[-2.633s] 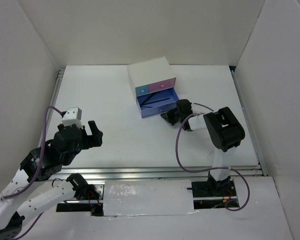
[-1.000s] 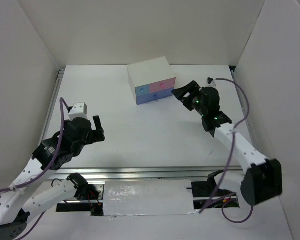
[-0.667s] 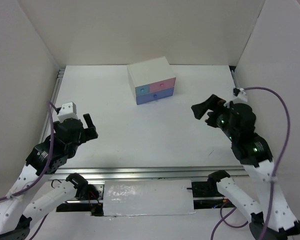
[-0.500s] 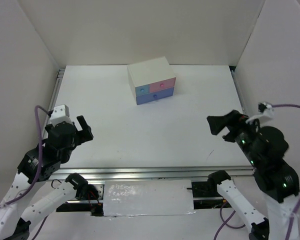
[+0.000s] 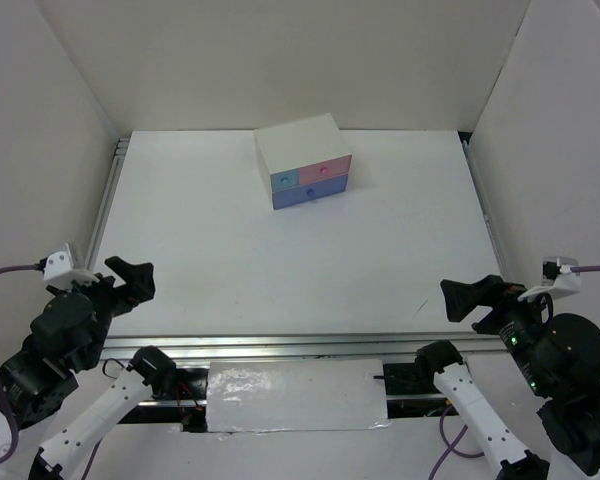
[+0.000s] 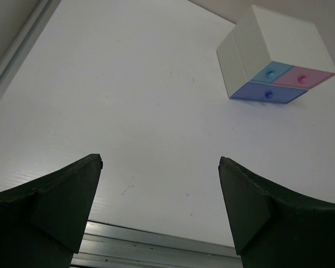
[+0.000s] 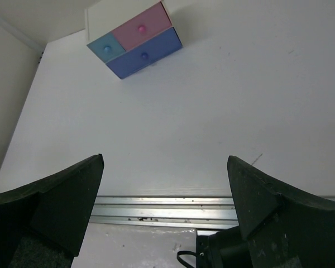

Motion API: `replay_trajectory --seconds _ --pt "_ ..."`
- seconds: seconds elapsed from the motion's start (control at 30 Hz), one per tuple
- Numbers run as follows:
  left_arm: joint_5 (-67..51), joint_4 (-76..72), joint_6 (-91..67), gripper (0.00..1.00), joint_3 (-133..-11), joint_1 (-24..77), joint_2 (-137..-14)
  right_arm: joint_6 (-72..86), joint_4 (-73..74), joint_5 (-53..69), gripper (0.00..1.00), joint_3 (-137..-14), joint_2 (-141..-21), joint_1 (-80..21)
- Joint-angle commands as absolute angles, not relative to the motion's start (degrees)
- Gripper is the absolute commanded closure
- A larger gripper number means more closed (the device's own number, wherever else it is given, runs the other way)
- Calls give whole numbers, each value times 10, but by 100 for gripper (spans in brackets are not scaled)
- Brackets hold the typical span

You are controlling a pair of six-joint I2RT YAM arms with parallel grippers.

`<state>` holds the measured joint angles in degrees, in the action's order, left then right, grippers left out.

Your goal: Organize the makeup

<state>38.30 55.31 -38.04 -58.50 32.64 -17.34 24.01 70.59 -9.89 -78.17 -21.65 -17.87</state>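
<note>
We see bottom blue drawer (image 5: pixel 310 193) now shut, no makeup on counter (image 5: pixel 280 260); left pincer (image 6: pixel 160 162), right pincer (image 7: pixel 165 160) pulled back, wide, empty. We judge task done.

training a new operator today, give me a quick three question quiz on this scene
1. True or false: every drawer of the white box is pushed shut.
2. Multiple choice: the wide bottom drawer of that box is A) pink, B) blue, C) green.
3. Fill in the blank: the left gripper and the right gripper both stand ____, with nothing between their fingers.

Key: 1 true; 2 B; 3 open.
</note>
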Motion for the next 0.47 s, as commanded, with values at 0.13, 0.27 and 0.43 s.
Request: replay_trajectory --seconds 0.13,0.27,0.43 --pt "372 529 -386 1 -574 323 -185 221 715 -105 0 -781 -215 -182" --pt "366 525 -384 1 -572 324 -192 218 709 -107 0 -777 -214 -183" --pt "362 521 -381 0 -570 324 -195 218 706 -108 0 -774 -210 -183"
